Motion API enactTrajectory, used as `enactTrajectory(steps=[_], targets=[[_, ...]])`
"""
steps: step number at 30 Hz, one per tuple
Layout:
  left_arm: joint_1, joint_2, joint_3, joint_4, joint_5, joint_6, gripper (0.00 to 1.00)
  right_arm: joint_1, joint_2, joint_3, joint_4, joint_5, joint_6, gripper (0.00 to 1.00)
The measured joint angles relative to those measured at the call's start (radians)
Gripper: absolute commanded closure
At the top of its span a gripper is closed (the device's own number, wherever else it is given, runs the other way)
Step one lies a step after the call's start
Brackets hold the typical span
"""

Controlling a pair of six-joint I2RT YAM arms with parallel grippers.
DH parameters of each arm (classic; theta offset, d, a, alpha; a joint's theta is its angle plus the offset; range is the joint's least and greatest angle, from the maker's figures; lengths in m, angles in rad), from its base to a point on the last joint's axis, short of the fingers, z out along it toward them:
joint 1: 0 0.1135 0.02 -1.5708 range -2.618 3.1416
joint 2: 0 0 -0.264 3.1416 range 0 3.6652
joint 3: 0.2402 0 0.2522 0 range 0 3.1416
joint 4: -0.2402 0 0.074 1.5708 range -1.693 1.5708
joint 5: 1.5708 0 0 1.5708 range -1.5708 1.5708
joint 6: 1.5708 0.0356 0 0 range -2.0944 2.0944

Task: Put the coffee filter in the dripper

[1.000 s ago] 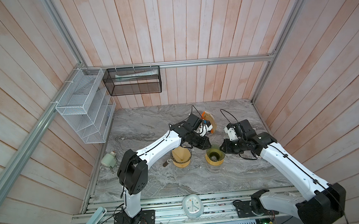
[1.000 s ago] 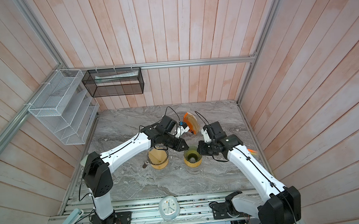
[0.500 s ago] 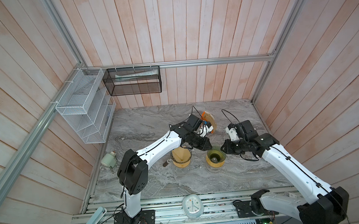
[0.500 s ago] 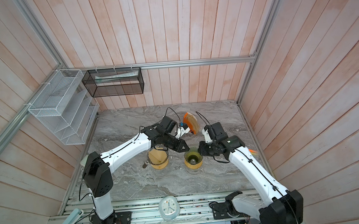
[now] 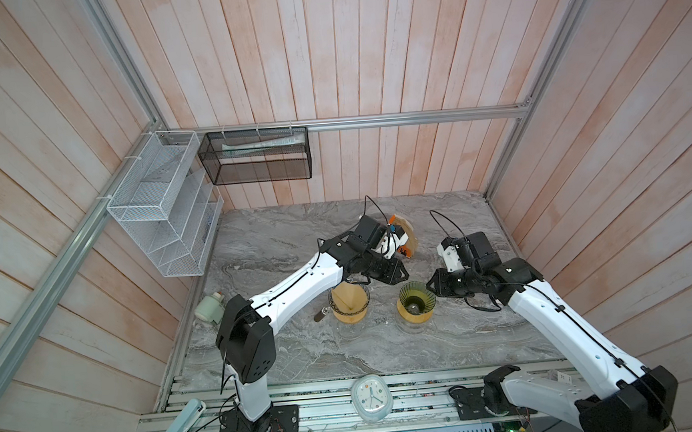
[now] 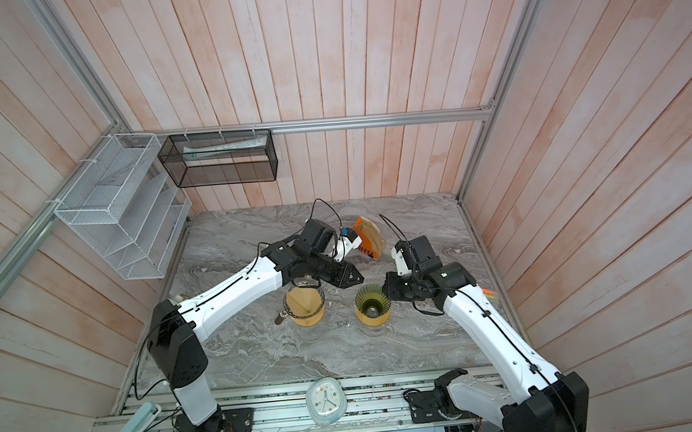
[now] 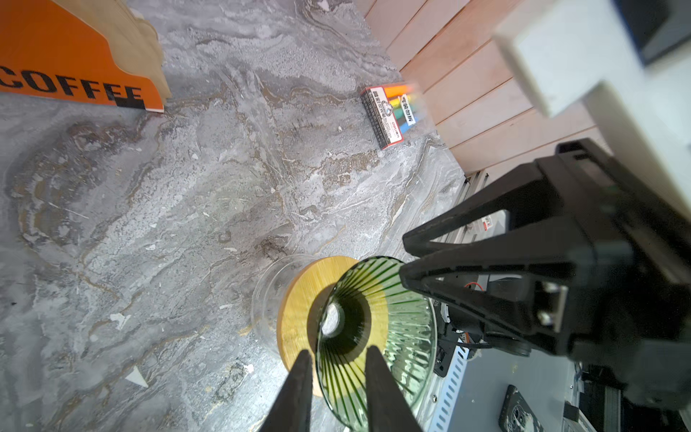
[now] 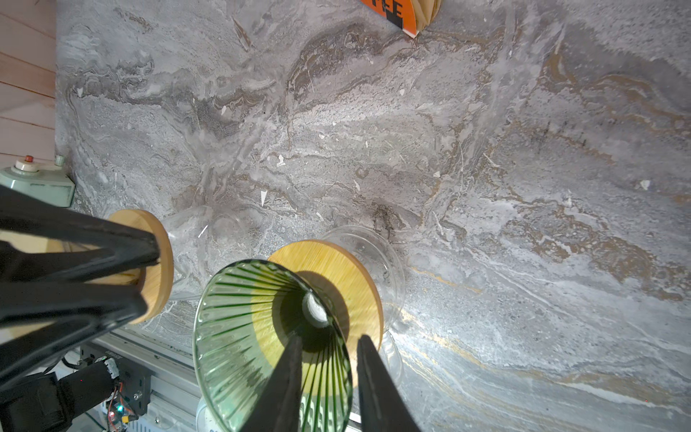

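Two drippers stand side by side on the near half of the counter [image 5: 280, 246], each on a wooden collar [image 7: 295, 310] over a glass server [image 8: 389, 262].

- On the left is the clear dripper [image 5: 348, 304], with a brown paper filter [image 5: 352, 300] seated inside it and opened into a cone.
- On the right is the green dripper [image 5: 416, 304], of ribbed glass. Its inner wall and drain hole show bare in both wrist views.

Noted on the left end effector [image 5: 404, 272]: it hangs just far of the gap between the two drippers, tips pointing right. Its fingers [image 7: 295, 396] stand a narrow gap apart with nothing between them. In the left wrist view the green dripper shows beyond that gap.

Noted on the right end effector [image 5: 429, 286]: it is at the right rim of the green dripper, tips pointing left. Its fingers [image 8: 284, 389] are also a little apart and clamp nothing. One tip lies very close to the rim, but I cannot tell whether it touches.

An orange holder [image 5: 404, 242] marked COFFEE stands on the counter far of both end effectors. It carries an upright stack of spare filters [image 7: 127, 33].

A box of markers [image 7: 392, 112] lies by the right wall. A clock [image 5: 371, 398] sits on the near rail.
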Motion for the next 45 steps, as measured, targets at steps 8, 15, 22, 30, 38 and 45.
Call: enactTrajectory(steps=[8, 15, 22, 30, 38, 45], targets=[[-0.015, -0.055, -0.038, -0.049, -0.003, 0.004, 0.76, 0.000, -0.061, -0.001, -0.028, -0.001, 0.020, 0.74], [-0.072, -0.058, -0.103, -0.083, -0.003, 0.005, 0.76, 0.016, -0.087, -0.041, -0.029, -0.002, 0.037, 0.77], [-0.079, -0.058, -0.132, -0.079, -0.003, 0.000, 0.77, 0.033, -0.087, -0.092, -0.024, 0.000, 0.052, 0.84], [-0.079, -0.059, -0.148, -0.062, -0.002, -0.005, 0.78, 0.034, -0.086, -0.109, -0.019, 0.001, 0.056, 0.87], [-0.079, -0.060, -0.164, -0.050, 0.006, -0.011, 0.79, 0.034, -0.081, -0.109, -0.012, 0.004, 0.056, 0.88], [-0.079, -0.060, -0.163, -0.047, 0.007, -0.011, 0.79, 0.034, -0.071, -0.109, -0.005, 0.004, 0.056, 0.82]])
